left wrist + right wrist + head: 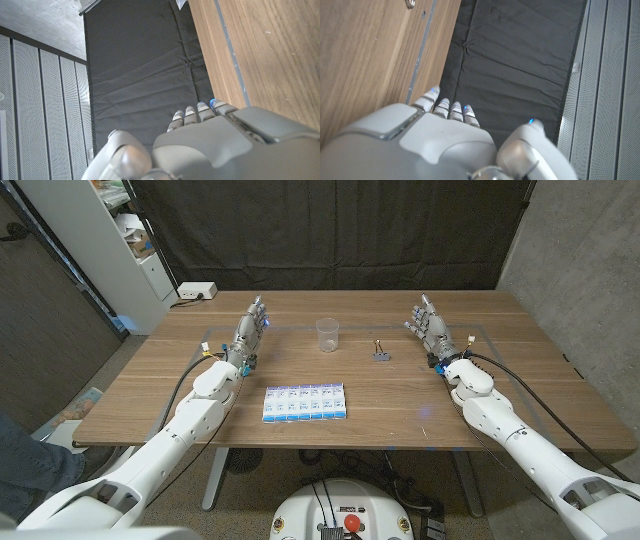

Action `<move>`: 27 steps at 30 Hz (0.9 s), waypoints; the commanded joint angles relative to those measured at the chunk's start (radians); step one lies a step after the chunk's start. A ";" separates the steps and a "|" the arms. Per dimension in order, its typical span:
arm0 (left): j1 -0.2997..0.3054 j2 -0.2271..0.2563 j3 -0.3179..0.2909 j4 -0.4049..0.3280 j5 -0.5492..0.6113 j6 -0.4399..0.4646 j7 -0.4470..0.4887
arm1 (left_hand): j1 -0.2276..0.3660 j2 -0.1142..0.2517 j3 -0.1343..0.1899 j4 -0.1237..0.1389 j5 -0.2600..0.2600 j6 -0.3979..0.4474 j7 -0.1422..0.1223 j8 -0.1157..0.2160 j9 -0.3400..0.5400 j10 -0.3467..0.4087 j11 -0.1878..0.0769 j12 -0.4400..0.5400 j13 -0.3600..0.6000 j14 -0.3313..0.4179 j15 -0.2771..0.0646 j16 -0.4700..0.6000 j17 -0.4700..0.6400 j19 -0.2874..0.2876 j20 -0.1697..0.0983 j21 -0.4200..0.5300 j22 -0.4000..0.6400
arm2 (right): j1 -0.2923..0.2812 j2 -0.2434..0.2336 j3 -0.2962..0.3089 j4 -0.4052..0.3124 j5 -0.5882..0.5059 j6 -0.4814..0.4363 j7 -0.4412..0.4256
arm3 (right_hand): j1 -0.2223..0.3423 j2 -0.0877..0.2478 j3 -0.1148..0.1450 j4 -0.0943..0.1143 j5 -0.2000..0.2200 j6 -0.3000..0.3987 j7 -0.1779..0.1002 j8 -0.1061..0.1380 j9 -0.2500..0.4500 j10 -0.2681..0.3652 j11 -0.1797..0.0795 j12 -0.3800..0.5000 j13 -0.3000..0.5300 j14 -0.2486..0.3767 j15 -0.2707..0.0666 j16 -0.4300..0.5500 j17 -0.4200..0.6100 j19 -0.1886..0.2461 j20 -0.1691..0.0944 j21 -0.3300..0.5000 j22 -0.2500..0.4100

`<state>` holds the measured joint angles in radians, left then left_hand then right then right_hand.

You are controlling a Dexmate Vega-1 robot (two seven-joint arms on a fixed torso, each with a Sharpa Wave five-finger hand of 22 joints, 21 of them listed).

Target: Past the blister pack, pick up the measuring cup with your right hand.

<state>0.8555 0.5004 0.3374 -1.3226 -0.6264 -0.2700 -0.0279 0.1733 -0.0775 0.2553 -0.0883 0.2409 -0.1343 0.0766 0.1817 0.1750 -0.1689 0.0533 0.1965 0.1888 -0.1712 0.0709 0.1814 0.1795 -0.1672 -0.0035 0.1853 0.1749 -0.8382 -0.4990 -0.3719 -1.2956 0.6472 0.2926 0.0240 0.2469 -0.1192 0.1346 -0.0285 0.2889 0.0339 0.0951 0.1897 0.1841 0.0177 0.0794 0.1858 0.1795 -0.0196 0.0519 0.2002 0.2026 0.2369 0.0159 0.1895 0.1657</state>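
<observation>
A clear plastic measuring cup (327, 333) stands upright on the wooden table (420, 395), beyond a blue-and-white blister pack (305, 402) that lies near the front edge. My right hand (430, 326) hovers edge-down above the table at the right, fingers extended and apart, well to the right of the cup and holding nothing. My left hand (251, 330) hovers likewise at the left, empty, left of the cup. The wrist views show the back of the left hand (210, 145) and the right hand (420, 140) beside the table surface.
A small binder clip (381, 353) lies between the cup and my right hand. A white power strip (197, 291) sits at the table's far left corner. Black curtain hangs behind the table; a white shelf (110, 240) stands at the left.
</observation>
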 commanded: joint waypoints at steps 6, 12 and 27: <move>0.037 -0.061 -0.094 -0.034 0.079 0.060 -0.038 | 0.014 0.005 0.006 0.000 0.006 -0.006 0.001 0.007 0.003 -0.026 0.001 0.007 0.003 -0.065 0.000 0.005 0.002 -0.082 0.013 0.006 0.004 | -0.009 0.004 0.004 -0.010 -0.011 -0.003 -0.009 | 0.011 0.003 0.006 0.000 0.009 0.000 0.006 0.005 0.001 0.003 0.008 0.007 0.002 0.000 0.010 0.006 0.002 0.005 0.002 0.004 0.005; 0.044 -0.077 -0.112 -0.038 0.094 0.066 -0.045 | 0.015 0.006 0.006 -0.001 0.006 -0.006 0.000 0.007 0.003 -0.026 0.001 0.008 0.003 -0.065 0.001 0.005 0.002 -0.083 0.014 0.006 0.004 | -0.012 0.004 0.005 -0.015 -0.016 0.002 -0.011 | 0.013 0.005 0.006 0.000 0.012 0.001 0.005 0.005 0.001 0.003 0.007 0.007 0.002 0.002 0.010 0.006 0.001 0.005 0.003 0.004 0.005; 0.045 -0.093 -0.137 -0.035 0.108 0.084 -0.071 | 0.019 0.009 0.006 -0.002 0.007 -0.003 0.000 0.008 0.003 -0.026 0.001 0.008 0.003 -0.066 0.001 0.005 0.002 -0.085 0.019 0.006 0.004 | -0.029 -0.015 -0.007 -0.043 -0.081 0.033 -0.047 | 0.020 0.008 0.006 -0.004 0.018 0.005 0.001 0.006 0.002 0.004 0.005 0.007 0.003 0.005 0.008 0.006 0.000 0.005 0.004 0.003 0.005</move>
<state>0.8970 0.4178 0.2206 -1.3558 -0.5354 -0.1991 -0.0842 0.1824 -0.0682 0.2552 -0.0883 0.2409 -0.1342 0.0765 0.1856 0.1748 -0.1688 0.0533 0.2003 0.1886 -0.1712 0.0709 0.1813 0.1793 -0.1739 0.0113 0.1853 0.1747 -0.8577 -0.5038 -0.3692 -1.3220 0.6054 0.3063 -0.0021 0.2520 -0.1141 0.1344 -0.0287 0.2964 0.0339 0.0949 0.1896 0.1839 0.0213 0.0824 0.1858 0.1792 -0.0196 0.0517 0.2001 0.1998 0.2367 0.0160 0.1895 0.1655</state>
